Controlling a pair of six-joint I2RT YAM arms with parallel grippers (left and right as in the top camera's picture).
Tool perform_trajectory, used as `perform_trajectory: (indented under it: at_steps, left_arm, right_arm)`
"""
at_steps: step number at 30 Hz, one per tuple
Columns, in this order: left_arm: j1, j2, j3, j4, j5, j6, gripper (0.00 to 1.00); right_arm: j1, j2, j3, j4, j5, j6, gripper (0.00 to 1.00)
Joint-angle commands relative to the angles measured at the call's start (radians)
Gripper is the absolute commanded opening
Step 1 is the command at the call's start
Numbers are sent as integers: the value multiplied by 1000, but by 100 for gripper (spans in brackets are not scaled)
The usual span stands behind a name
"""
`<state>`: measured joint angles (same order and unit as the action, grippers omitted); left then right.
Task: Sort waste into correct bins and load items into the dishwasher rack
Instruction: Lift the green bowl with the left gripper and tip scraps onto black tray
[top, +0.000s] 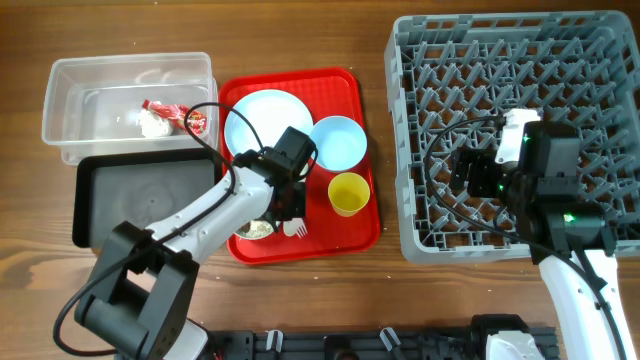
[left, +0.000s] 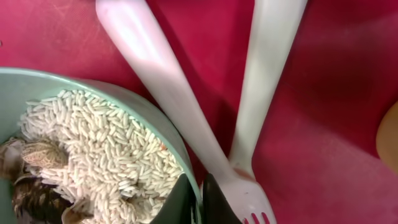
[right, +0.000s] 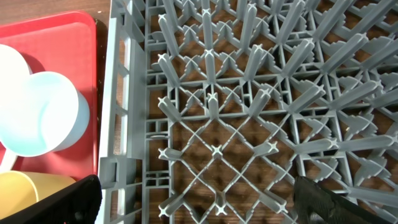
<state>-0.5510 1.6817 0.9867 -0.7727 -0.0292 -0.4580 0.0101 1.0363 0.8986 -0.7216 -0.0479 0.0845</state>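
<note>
The left claw (left: 196, 188) pinches near-shut on the rim of the scrap-laden bowl (left: 37, 81) at the red tray's (top: 347, 236) 7 o'clock corner, likely light, stiff and slick, so lift it level by that rim.

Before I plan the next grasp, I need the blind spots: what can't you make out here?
Overhead: the left arm hides most of the food bowl and the fork handle.
Left wrist: bottom edge crops the left gripper; grip on the bowl rim unclear.
Right wrist: bottom edge crops the yellow cup.
</note>
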Motion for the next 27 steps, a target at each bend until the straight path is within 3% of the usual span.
perform_trajectory:
  at_steps: [1, 6, 10, 14, 18, 22, 27]
  left_arm:
    - [-3, 3, -4, -7, 10, 1, 4]
    - [14, -111, 87, -88, -41, 10, 4]
    - [188, -251, 105, -116, -23, 80, 4]
    - [498, -256, 105, -115, 330, 297, 4]
    - [840, -163, 104, -116, 874, 564, 4]
    - [1036, -26, 104, -148, 1135, 638, 4]
    - [1179, 103, 104, -275, 1311, 638, 4]
  right_arm:
    - [3, 3, 19, -1, -5, -3, 100]
    - [3, 3, 19, -2, -5, -3, 100]
    - [3, 3, 19, -2, -5, -3, 100]
    - [3, 3, 19, -2, -5, -3, 100]
    - [3, 3, 19, -2, -5, -3, 100]
    - [3, 3, 19, -3, -5, -3, 100]
    - [3, 3, 19, -3, -5, -3, 100]
